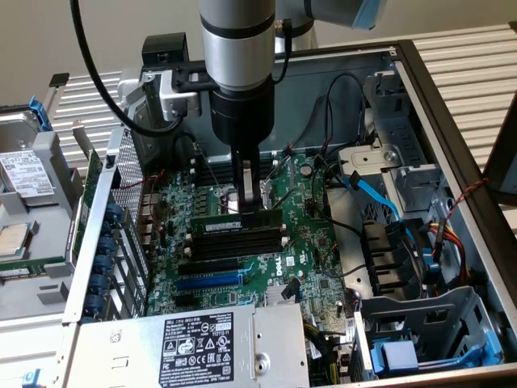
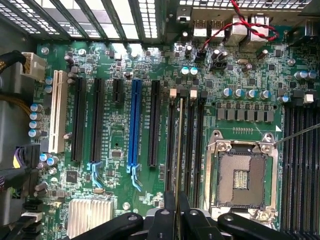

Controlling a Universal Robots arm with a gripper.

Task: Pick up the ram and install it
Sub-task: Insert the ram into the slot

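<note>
– Between the fingertips of your claw [image 1: 249, 194] sits the ram [image 1: 237, 221]: the black fingers are pinched nearly together on its thin upper edge.

– What does the stick look like?

– It is a long, flat green board with dark chips and a pale sticker whose print is too fine to read. From the wrist view the ram [image 2: 178, 150] shows edge-on, a thin line running away from the claw [image 2: 175, 223].

– Where is it?

– It stands on edge, lengthwise along the bank of long black memory slots [image 1: 238, 242]. You cannot tell which slot it meets, or whether it is seated.

– How is your arm set?

– Your arm [image 1: 238, 48] drops straight down into the open metal case [image 1: 452, 121]. Its silver and black cylindrical wrist is vertical, and the claw points at the glossy green motherboard [image 1: 311, 234].

– Is there anything to read?

– White lettering [image 1: 273, 273] on the board, near the blue expansion slot [image 1: 208, 281], looks like Dell. The grey power supply carries a black-and-white label [image 1: 198, 347], too dense to make out.

– And around the slots?

– The wrist view shows a square, metal-framed processor socket [image 2: 242, 175] beside them. Farther off are a finned silver heatsink [image 2: 89, 215] and a twisted red-and-black wire [image 2: 245, 25].
</note>
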